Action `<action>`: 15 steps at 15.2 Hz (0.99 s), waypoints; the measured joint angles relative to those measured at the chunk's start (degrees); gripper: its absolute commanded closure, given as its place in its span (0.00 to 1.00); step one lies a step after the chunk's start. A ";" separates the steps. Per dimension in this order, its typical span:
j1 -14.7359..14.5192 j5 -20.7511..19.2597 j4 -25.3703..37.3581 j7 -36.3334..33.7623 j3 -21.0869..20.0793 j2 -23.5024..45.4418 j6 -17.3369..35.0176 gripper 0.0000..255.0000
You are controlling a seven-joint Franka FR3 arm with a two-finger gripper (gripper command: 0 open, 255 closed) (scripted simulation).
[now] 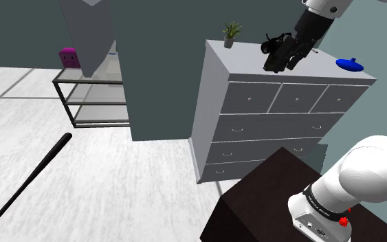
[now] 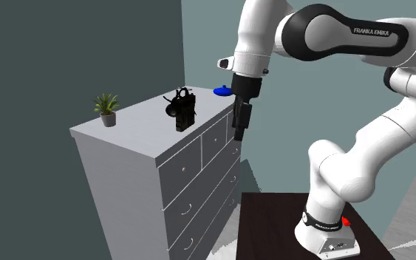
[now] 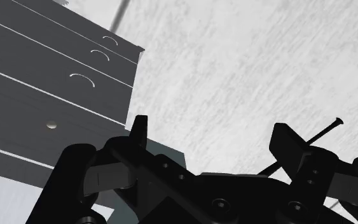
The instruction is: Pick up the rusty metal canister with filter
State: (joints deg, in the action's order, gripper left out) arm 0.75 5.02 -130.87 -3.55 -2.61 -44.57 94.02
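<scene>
Gripper [image 2: 239, 131] hung open and empty off the dresser [image 2: 128, 139] front, apart from the dark canister [image 2: 182, 111], which a low sideways approach could topple.

On my feed the grey dresser [image 2: 136, 133] carries several things. 3 things on top, all well apart: small potted plant [image 2: 107, 108] near one end, black canister [image 2: 182, 111] approx mid-top, flat blue thing [image 2: 222, 91] at the other end by the wall. Dresser stands on pale floor [image 1: 137, 185].
</scene>
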 measured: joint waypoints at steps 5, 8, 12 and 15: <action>0.46 -3.10 2.01 5.94 3.55 1.97 -0.59 0.00; 0.82 -5.96 4.53 11.87 6.94 5.08 -0.34 0.00; 1.15 -9.33 8.25 19.91 11.35 8.67 -0.55 0.00; 1.13 -11.26 11.48 25.66 14.39 12.48 0.21 0.00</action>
State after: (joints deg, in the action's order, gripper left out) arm 1.88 -6.24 -119.40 22.11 11.78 -32.09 94.22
